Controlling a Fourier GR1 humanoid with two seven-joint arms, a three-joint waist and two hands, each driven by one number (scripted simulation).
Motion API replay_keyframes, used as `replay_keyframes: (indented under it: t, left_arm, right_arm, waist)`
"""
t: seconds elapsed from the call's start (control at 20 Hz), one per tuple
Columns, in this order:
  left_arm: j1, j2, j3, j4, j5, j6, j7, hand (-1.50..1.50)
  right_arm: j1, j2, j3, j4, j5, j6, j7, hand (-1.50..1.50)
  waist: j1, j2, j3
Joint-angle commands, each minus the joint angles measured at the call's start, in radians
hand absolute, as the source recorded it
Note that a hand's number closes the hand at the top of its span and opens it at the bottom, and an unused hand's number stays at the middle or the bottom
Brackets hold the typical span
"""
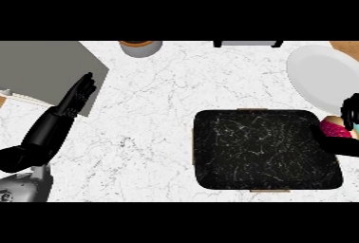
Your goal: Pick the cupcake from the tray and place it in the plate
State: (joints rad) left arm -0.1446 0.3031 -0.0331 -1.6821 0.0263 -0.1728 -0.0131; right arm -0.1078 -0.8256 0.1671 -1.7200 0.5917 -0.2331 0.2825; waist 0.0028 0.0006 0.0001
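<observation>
Carrying pink-wrapped cupcake [338,129], seemingly curled inside black right hand [345,142] at picture's right edge | between speckled black square tray [263,152] and round white plate [319,76] | advice: lower level onto plate | left hand [73,102] open, resting.

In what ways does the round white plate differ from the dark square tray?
The round white plate is plain and pale, while the dark square tray is black with light speckles. The plate lies at the counter's far right and is cut by the view's edge; the tray lies nearer and shows whole. The right hand holds a pink cupcake over the tray's right rim, short of the plate. Both hold nothing.
</observation>
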Motion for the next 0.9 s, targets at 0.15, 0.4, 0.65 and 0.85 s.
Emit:
replay_keyframes:
  t: [0.15, 0.4, 0.65, 0.85]
  left_arm:
    - [-0.038, -0.02, 0.001, -0.009, 0.003, -0.019, 0.038, 0.0]
    - [-0.072, -0.03, 0.013, 0.04, 0.014, -0.034, 0.041, 0.0]
    - [-0.068, -0.062, -0.025, 0.003, -0.044, -0.001, 0.045, 0.0]
    - [-0.083, -0.03, 0.002, -0.008, -0.017, -0.037, 0.054, 0.0]
  right_arm:
    - [-0.202, 0.121, -0.098, 0.345, -0.047, -0.032, -0.189, 1.5]
    - [-0.381, 0.162, -0.158, 0.708, -0.01, -0.125, -0.37, 1.5]
    - [-0.529, 0.14, -0.197, 1.027, 0.045, -0.152, -0.492, 1.5]
    - [-0.576, 0.121, -0.227, 1.212, 0.014, -0.055, -0.539, 1.5]
  waist:
    - [0.011, 0.003, 0.001]
    - [0.026, 0.009, 0.001]
    - [0.04, 0.011, 0.002]
    - [0.048, 0.015, 0.003]
